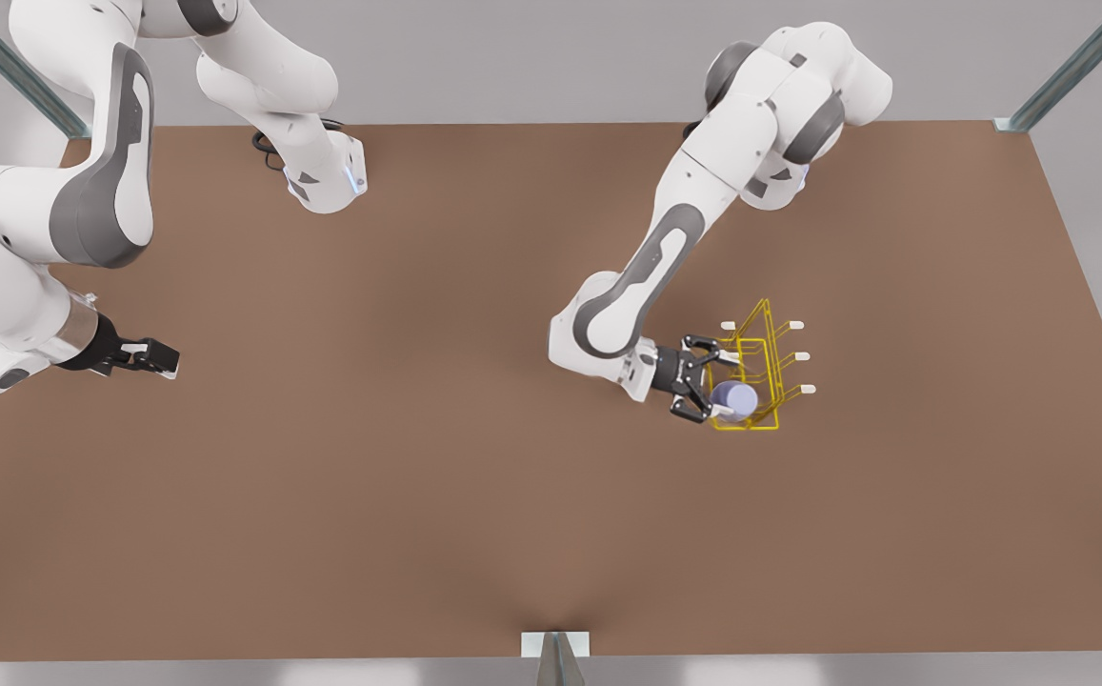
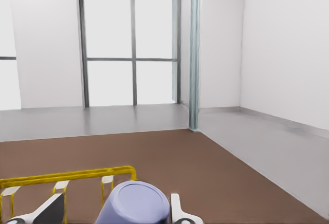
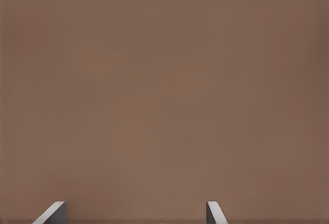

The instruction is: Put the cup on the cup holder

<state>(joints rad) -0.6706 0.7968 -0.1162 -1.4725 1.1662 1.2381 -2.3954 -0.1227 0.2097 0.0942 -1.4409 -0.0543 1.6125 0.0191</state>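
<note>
The lavender-blue cup (image 1: 737, 398) sits tipped over on the yellow wire cup holder (image 1: 751, 426), at its near corner on the front view's right. My left gripper (image 1: 726, 385) is open around it. In the left wrist view the cup (image 2: 134, 203) lies between the fingers (image 2: 176, 208), close to one and apart from the other, with the holder's yellow rail (image 2: 67, 175) just behind. My right gripper (image 1: 156, 357) waits open at the front view's left edge, low over bare table; its fingertips (image 3: 215, 211) stand wide apart.
The brown table (image 1: 436, 476) stretches wide between the two arms. White-tipped pegs (image 1: 796, 325) stick out from the holder toward the front view's right. Metal frame posts (image 1: 1074, 67) stand at the table's corners.
</note>
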